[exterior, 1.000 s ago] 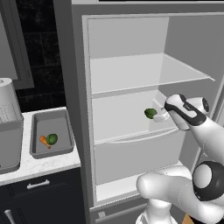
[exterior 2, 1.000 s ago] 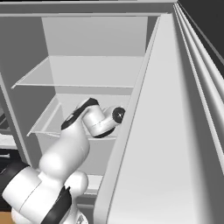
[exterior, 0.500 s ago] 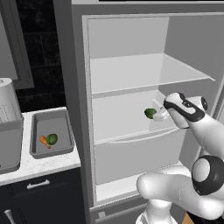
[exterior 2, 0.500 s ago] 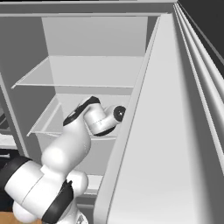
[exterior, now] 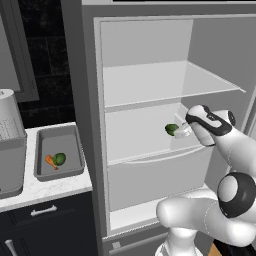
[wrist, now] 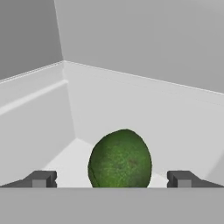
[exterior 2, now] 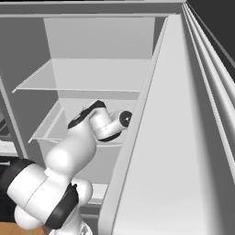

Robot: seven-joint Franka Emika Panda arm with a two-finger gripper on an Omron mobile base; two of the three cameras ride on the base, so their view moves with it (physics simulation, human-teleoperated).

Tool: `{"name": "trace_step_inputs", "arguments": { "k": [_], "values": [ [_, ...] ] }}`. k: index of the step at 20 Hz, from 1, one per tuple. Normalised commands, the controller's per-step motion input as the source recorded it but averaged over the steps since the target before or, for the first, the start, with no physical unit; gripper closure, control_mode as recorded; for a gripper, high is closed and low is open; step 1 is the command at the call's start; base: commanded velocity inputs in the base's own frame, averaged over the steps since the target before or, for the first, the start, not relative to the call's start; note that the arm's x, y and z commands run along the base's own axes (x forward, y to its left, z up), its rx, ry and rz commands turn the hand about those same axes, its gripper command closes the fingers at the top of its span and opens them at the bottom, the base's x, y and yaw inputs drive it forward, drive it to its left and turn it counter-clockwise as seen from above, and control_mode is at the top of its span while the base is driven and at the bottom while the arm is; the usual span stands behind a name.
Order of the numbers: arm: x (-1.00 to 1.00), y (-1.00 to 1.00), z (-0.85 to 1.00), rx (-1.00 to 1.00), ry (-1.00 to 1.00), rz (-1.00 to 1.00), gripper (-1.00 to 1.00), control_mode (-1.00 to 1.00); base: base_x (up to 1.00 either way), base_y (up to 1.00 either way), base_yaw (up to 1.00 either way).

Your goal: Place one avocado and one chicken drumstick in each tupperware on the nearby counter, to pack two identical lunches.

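Little has shifted since the earlier frame — the arm [exterior: 225, 145] has only eased slightly nearer the avocado [exterior: 171, 129] on the fridge shelf [exterior: 135, 142]. On the counter [exterior: 45, 187], one tupperware [exterior: 75, 147] already holds an avocado [exterior: 59, 159] and a drumstick [exterior: 50, 161]. The gripper [wrist: 111, 178] stands released, fingers [wrist: 41, 178] wide to either side of the fruit. Best to advance until the fingers straddle its widest part, then close gently — it looks round, dark green, pebbly, likely to roll.
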Motion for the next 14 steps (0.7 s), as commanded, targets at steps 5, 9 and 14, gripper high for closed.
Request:
{"name": "trace_step_inputs", "arguments": {
  "k": [5, 9, 14],
  "values": [
    [0.11, 0.0, -0.24, 0.0, 0.06, 0.0, -1.0, -1.0, 0.0, 0.0, 0.0],
    [0.21, 0.0, -0.02, 0.0, 0.03, 0.0, -1.0, -1.0, 0.0, 0.0, 0.0],
    [0.14, 0.0, 0.0, 0.0, 0.02, 0.0, -1.0, -1.0, 0.0, 0.0, 0.0]
  ]
}}
